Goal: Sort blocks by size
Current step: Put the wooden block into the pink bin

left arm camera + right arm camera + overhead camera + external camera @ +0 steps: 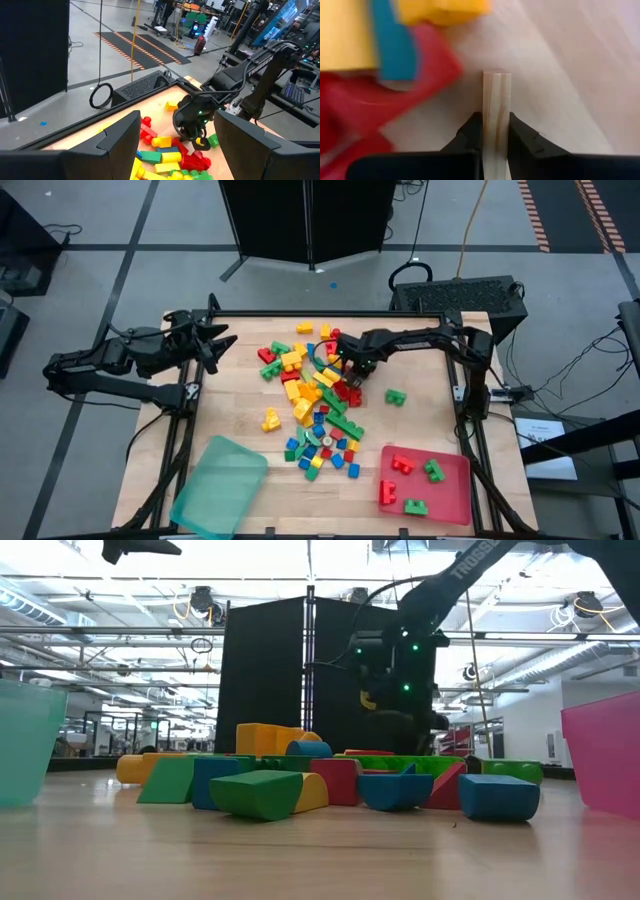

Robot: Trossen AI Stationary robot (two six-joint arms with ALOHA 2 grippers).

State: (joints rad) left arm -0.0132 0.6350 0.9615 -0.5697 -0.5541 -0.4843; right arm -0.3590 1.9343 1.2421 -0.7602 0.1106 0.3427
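Note:
The blocks (pixel 315 405) lie in a loose pile of red, yellow, green and blue bricks on the middle of the wooden table. My right gripper (pixel 352 366) is over the pile's far right part, shut on a narrow pale wood-coloured piece (pixel 496 100). Red, blue and yellow bricks (pixel 395 60) lie just beside it. My left gripper (pixel 218 340) is open and empty above the table's far left corner. It looks across at the pile and the right arm (pixel 192 120). My right gripper pinches the pale piece by its two long sides (pixel 496 130) between its two fingers. The fingers come from above, pointing down, and lie along the piece. Its free end (pixel 496 77) sticks out past the fingertips toward the table. Whether that end touches the table I cannot tell.
A red tray (pixel 455 505) at the near right holds a few red and green bricks. A translucent teal tray (pixel 220 485) lies at the near left. A lone green brick (pixel 396 396) lies right of the pile. A yellow one (pixel 271 420) lies left of it.

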